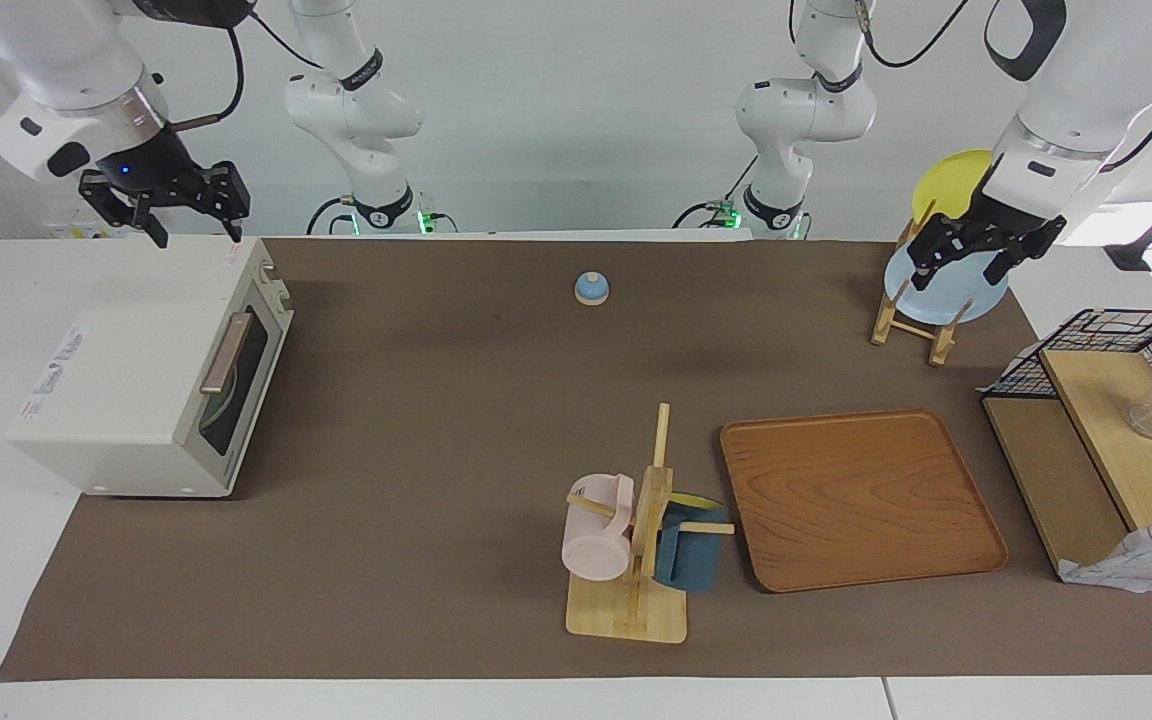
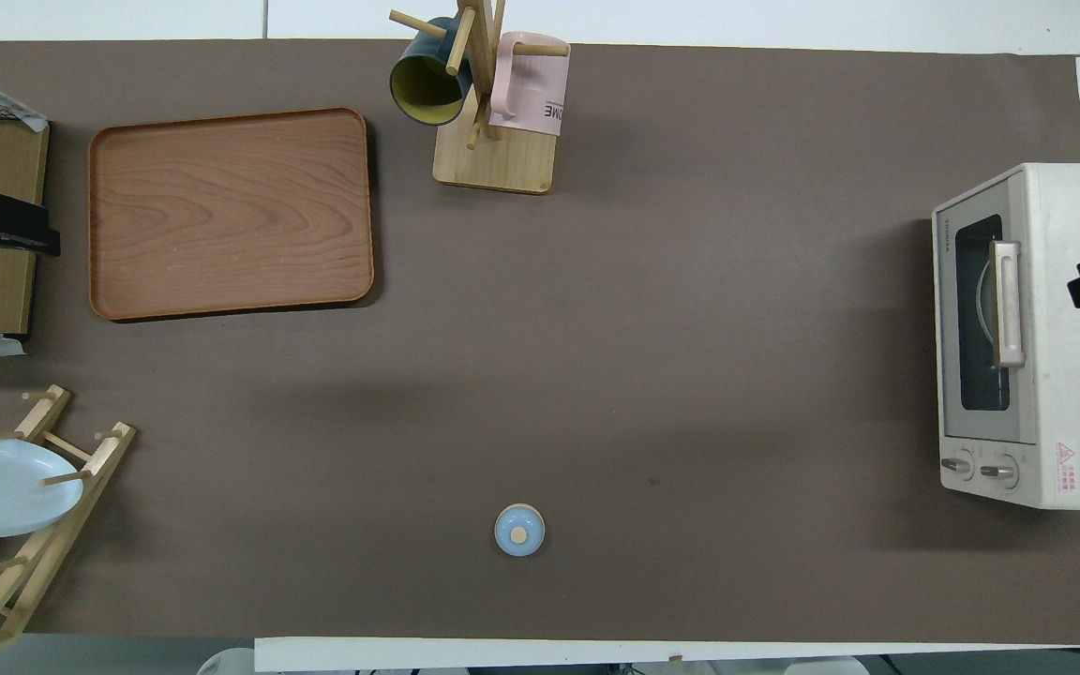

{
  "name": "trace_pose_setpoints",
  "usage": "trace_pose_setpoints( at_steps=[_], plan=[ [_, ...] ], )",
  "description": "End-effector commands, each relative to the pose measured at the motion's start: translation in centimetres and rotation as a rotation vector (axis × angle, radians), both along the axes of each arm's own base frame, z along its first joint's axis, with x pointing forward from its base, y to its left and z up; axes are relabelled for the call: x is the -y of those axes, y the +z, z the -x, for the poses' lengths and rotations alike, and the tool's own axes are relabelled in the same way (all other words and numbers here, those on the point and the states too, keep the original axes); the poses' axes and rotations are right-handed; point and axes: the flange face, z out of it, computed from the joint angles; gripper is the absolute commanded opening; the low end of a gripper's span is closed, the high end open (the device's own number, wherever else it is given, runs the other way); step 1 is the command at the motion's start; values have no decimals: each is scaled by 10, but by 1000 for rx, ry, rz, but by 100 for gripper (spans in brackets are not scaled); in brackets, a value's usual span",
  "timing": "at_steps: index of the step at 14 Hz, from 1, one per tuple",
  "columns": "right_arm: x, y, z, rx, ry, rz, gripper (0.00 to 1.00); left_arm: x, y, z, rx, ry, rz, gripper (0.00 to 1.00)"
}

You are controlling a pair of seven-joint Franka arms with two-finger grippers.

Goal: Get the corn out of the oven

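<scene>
The cream-white oven (image 1: 126, 370) stands at the right arm's end of the table, and it also shows in the overhead view (image 2: 1056, 337). Its glass door with the tan handle (image 1: 226, 352) is closed. The corn is hidden; only a pale round rim shows through the window (image 2: 981, 300). My right gripper (image 1: 161, 205) hangs open and empty over the middle of the oven's top, clear of it. My left gripper (image 1: 971, 255) hangs open and empty over the black wire rack.
A wooden tray (image 1: 861, 500) and a mug tree (image 1: 636, 560) with a pink and a blue mug lie farther from the robots. A small blue dome (image 1: 591, 288) sits near the robots. The plate rack holds a light blue plate (image 1: 956, 290) and a yellow plate (image 1: 951, 180). A black wire rack (image 1: 1106, 430) stands at the left arm's end.
</scene>
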Motion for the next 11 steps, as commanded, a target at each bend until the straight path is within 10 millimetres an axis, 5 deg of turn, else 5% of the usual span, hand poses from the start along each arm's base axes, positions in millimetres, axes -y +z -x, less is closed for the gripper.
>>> trace_pose_setpoints(
  at_steps=[1, 3, 7, 11],
  plan=[
    [-2, 0, 7, 16, 29, 2, 3, -4, 0, 5, -7, -5, 4, 100],
    [2, -3, 3, 26, 62, -2, 0, -4, 0, 5, -7, -5, 4, 100],
    [9, -73, -15, 42, 104, 11, 0, -4, 0, 5, -7, -3, 5, 100],
    [18, -126, -12, -19, 149, 56, 0, -4, 0, 5, -7, -5, 5, 100]
  ],
)
